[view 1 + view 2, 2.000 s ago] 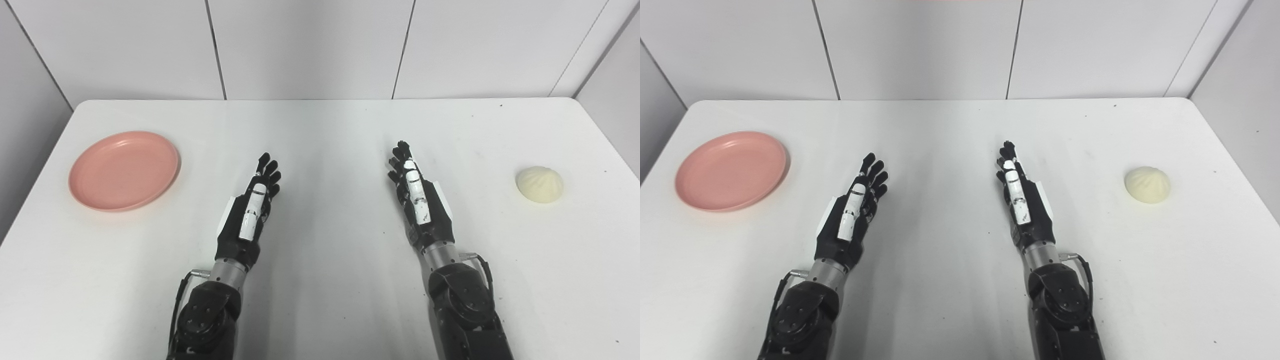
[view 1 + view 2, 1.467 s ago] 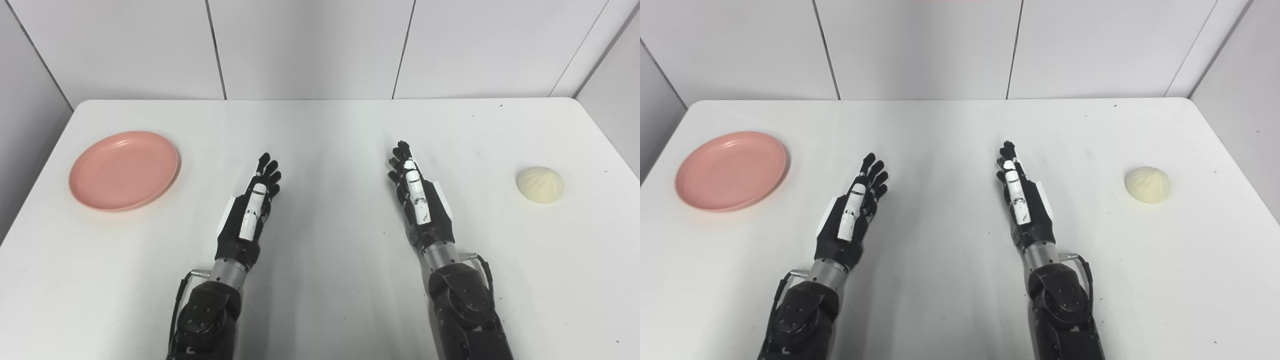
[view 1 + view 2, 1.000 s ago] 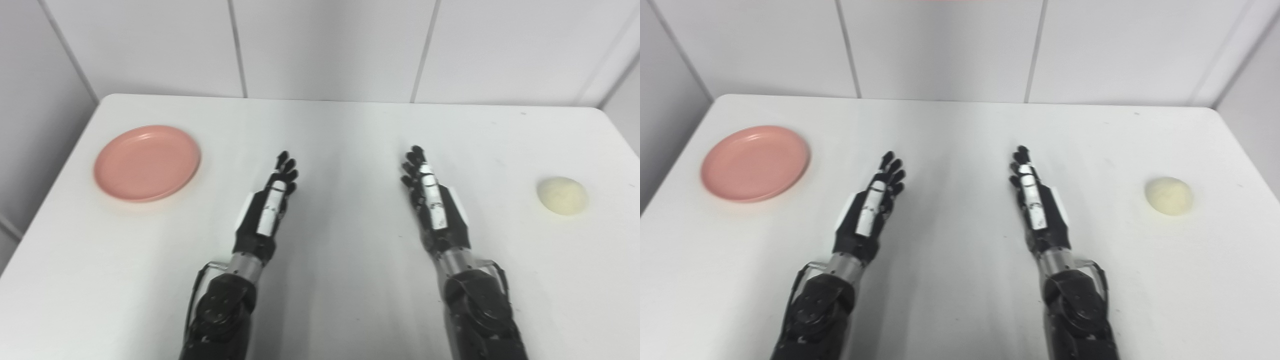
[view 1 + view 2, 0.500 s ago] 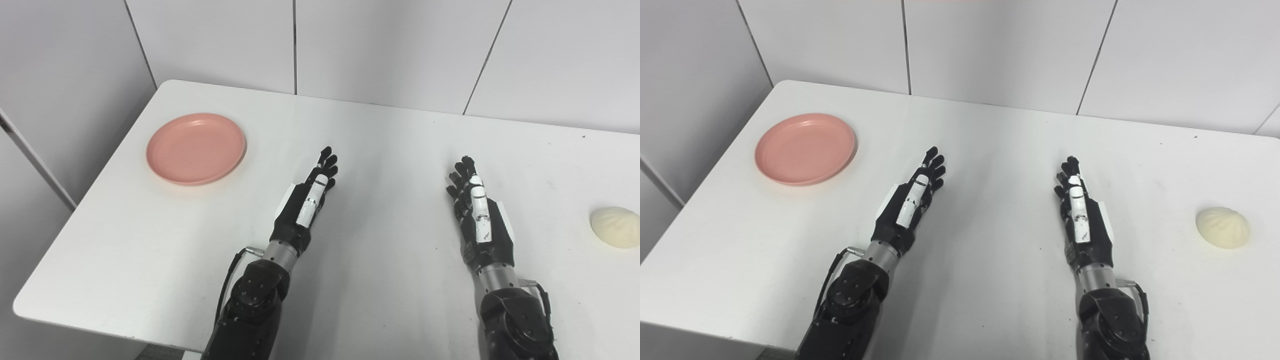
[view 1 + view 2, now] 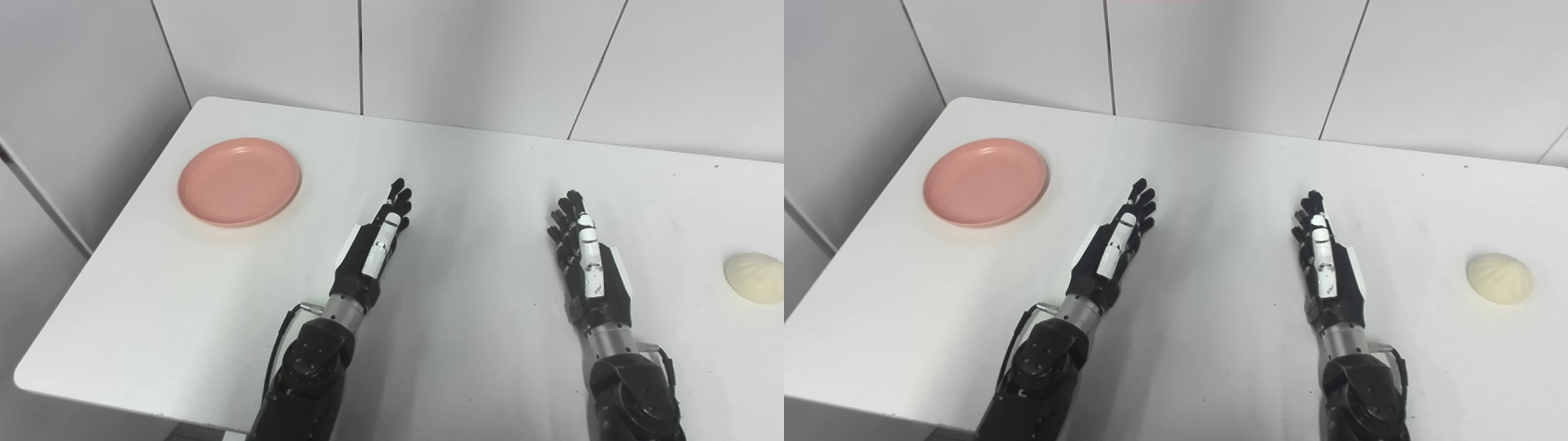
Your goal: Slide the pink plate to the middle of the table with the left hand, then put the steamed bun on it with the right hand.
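Observation:
The pink plate point(image 5: 239, 181) lies empty on the white table point(image 5: 465, 165), far left, near the back corner. A pale steamed bun point(image 5: 754, 277) sits at the far right of the table. My left hand point(image 5: 375, 245) is open with its fingers stretched forward, resting mid-table well to the right of the plate and apart from it. Held edge-up and open, my right hand point(image 5: 588, 269) is left of the bun with a wide gap between them. Neither hand holds anything.
The table's left edge point(image 5: 92, 257) and near-left corner are in view, with grey wall panels point(image 5: 86, 67) beyond them. White tiled wall runs behind the table's back edge. Bare tabletop point(image 5: 1219, 245) lies between the two hands.
The camera has swung to the left, so plate, hands and bun all sit further right in the picture. Both hands, the plate and the bun keep their places on the table.

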You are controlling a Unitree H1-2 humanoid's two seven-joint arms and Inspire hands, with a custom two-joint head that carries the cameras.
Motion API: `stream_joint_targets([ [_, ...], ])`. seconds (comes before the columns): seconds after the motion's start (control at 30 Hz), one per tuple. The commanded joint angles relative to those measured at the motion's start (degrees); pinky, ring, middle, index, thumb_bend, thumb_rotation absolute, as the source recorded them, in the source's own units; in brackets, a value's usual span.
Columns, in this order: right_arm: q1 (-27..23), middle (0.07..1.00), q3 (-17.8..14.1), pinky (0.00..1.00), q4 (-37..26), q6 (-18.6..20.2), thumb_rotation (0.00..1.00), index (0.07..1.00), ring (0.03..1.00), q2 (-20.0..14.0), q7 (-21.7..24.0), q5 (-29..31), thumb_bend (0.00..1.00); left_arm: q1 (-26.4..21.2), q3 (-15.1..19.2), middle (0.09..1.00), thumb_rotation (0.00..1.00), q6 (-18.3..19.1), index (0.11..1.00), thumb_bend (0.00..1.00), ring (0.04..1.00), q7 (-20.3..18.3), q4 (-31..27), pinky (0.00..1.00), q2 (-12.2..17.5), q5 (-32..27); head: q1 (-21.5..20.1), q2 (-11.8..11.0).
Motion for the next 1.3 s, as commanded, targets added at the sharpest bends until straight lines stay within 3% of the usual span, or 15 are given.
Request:
stream_joint_targets([
  [0.0,2.7,1.0,-0.6,1.0,2.3,-0.3,1.0,1.0,1.0,-0.4,0.2,0.1,0.17,1.5,-0.3,1.0,1.0,1.7,1.0,0.34,1.0,0.4,-1.1,1.0,-0.3,0.0,0.0,-0.1],
  [0.33,2.6,1.0,-1.0,1.0,2.2,-0.5,1.0,1.0,1.0,-0.6,0.0,0.2,0.17,-2.4,0.3,0.991,1.0,2.0,1.0,0.41,0.99,2.8,-8.6,1.0,-1.2,2.0,1.5,0.1],
  [0.63,2.5,1.0,-1.1,1.0,1.8,0.7,1.0,1.0,1.0,-1.0,0.0,0.3,0.18,-6.3,4.5,0.985,1.0,2.6,1.0,0.51,0.987,4.6,-14.5,1.0,-0.3,-0.2,3.0,0.1],
  [0.97,2.9,1.0,-1.1,1.0,0.3,2.3,1.0,1.0,1.0,-1.4,0.4,1.1,0.16,-9.7,10.9,0.978,1.0,3.0,0.988,0.45,0.969,7.4,-20.3,1.0,1.4,-2.9,4.6,0.0],
  [1.27,2.9,1.0,-0.9,1.0,0.2,2.4,1.0,1.0,1.0,-1.8,1.0,1.4,0.15,-13.8,16.3,0.987,1.0,2.7,1.0,0.43,0.98,9.3,-20.2,0.99,5.5,-5.0,5.3,-0.1],
])
